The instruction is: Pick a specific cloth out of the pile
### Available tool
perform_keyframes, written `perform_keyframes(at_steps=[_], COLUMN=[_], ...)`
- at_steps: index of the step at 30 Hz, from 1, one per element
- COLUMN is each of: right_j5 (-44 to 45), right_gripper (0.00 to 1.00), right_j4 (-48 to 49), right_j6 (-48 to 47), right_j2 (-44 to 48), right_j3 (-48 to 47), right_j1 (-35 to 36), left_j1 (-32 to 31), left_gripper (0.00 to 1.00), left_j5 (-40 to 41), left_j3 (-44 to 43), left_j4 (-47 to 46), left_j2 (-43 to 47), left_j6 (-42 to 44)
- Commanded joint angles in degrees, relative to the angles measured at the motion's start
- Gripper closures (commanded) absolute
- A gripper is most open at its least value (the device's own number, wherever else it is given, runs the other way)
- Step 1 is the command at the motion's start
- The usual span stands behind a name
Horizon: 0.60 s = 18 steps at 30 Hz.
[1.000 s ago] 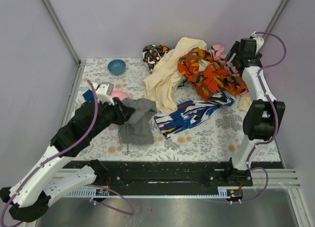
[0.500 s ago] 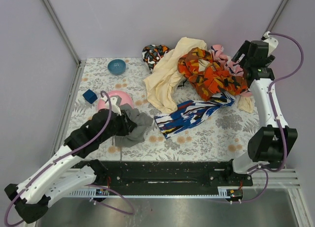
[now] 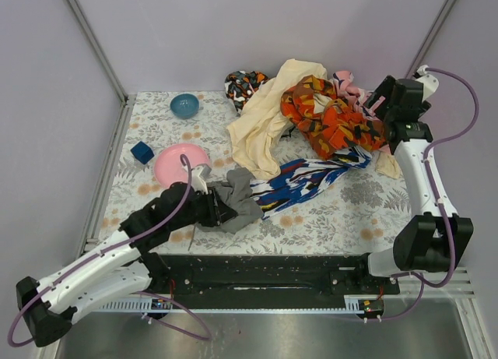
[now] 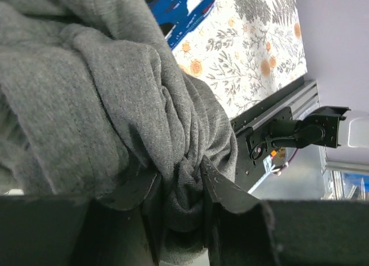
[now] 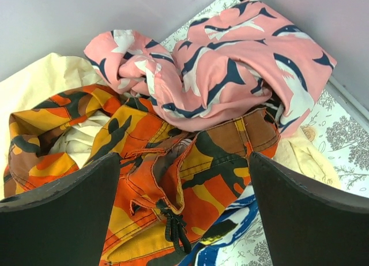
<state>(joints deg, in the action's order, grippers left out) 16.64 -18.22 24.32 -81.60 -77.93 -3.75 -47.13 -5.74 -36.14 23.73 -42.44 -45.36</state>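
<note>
The plain dark grey cloth (image 3: 238,201) is bunched on the floral table near its front edge, apart from the pile (image 3: 327,117) at the back right. My left gripper (image 3: 218,209) is shut on the grey cloth; in the left wrist view a fold of the cloth (image 4: 115,104) is pinched in the gripper (image 4: 179,185) between both fingers. My right gripper (image 3: 375,110) is open and empty above the pile's right side; in its wrist view the gripper (image 5: 184,179) hangs over the orange-red patterned fabric (image 5: 190,179) and the pink printed fabric (image 5: 225,75).
A pink plate (image 3: 180,164), a small blue block (image 3: 141,152) and a blue bowl (image 3: 184,104) lie at the left. The cream cloth (image 3: 261,129) and the blue, white and black streaked cloth (image 3: 307,176) spread from the pile toward the middle. Black rail at the front edge.
My left gripper has dragged the grey cloth right and toward the front edge, off the pink plate. My right arm has moved only a little over the pile's right side.
</note>
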Motion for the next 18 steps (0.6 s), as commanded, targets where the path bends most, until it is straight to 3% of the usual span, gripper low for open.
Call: perform_keyframes(at_steps=[1,3,7,13,15,17,18], right_j5=[-1.52,-1.88,-4.16,-4.52,-4.69,-5.3,-5.57], right_gripper=[0.01,0.01,0.01,0.0,0.01,0.0,0.0], right_j4=[2.75,2.75,6.43,8.54,10.39,10.4,9.79], right_j6=[2.23,3.54,6.18,9.25,9.96,10.05,10.05], right_j2=[2.32,3.37,7.15,11.72,13.39,14.63,14.89], right_j3=[1.64,2.16,7.25,14.02,17.1,18.25,18.25], right_j1=[0.23,0.23,0.23,0.23,0.23,0.23,0.23], left_j1=[-0.24,-0.15,-0.24,-0.24,-0.24,-0.24,-0.24], left_gripper=[1.0,1.0,1.0,0.8,0.66,0.42,0.22], left_j5=[8.6,11.71,8.47,12.32,13.55,15.31,16.45], left_j3=[2.21,3.0,6.69,6.26,4.86,3.02,1.79], left_j4=[2.79,5.88,2.48,6.76,9.13,11.51,12.74], left_j2=[3.67,3.5,0.52,-4.84,-5.46,-4.94,-4.07], left_j6=[-5.25,-7.1,-7.55,-8.86,-8.69,-8.16,-7.81])
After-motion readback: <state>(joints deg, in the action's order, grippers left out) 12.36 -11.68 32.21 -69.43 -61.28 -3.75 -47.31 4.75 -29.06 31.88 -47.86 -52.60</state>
